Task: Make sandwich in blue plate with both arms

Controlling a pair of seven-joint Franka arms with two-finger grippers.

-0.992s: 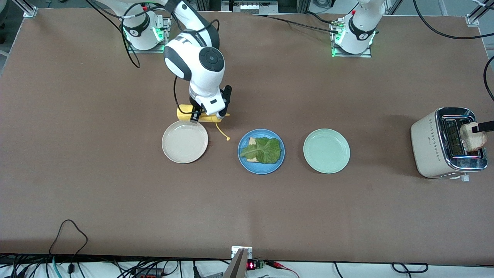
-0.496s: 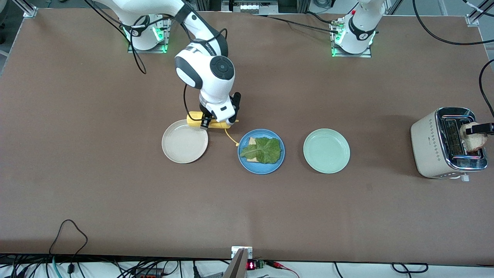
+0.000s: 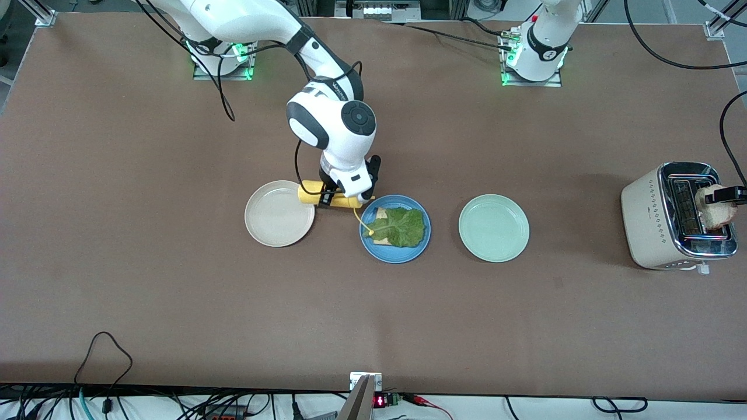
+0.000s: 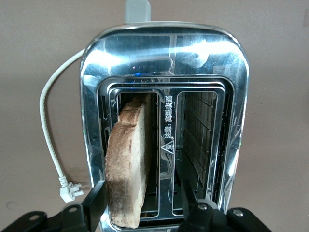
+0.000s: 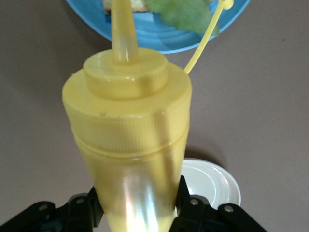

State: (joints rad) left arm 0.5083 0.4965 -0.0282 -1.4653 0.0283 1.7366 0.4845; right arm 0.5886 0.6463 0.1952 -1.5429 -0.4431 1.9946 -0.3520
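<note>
The blue plate (image 3: 423,245) holds one bread slice (image 3: 380,214) with a green lettuce leaf (image 3: 400,227) on top. My right gripper (image 3: 338,198) is shut on a yellow squeeze bottle (image 3: 310,191), which lies sideways over the plate's rim at the right arm's end. Its nozzle (image 5: 121,29) points at the bread, and its tethered cap (image 3: 370,233) dangles onto the lettuce. At the left arm's end, my left gripper (image 3: 723,195) straddles a toast slice (image 4: 126,164) standing in the toaster (image 3: 653,221). One finger (image 4: 94,203) touches the toast; the other stands apart from it.
A cream-white plate (image 3: 279,213) lies beside the bottle, toward the right arm's end. A pale green plate (image 3: 494,228) sits between the blue plate and the toaster. The toaster's white cord and plug (image 4: 70,192) lie on the table.
The right arm has carried the yellow bottle from beside the cream plate to the blue plate's rim. The left gripper has settled slightly lower around the toast.
</note>
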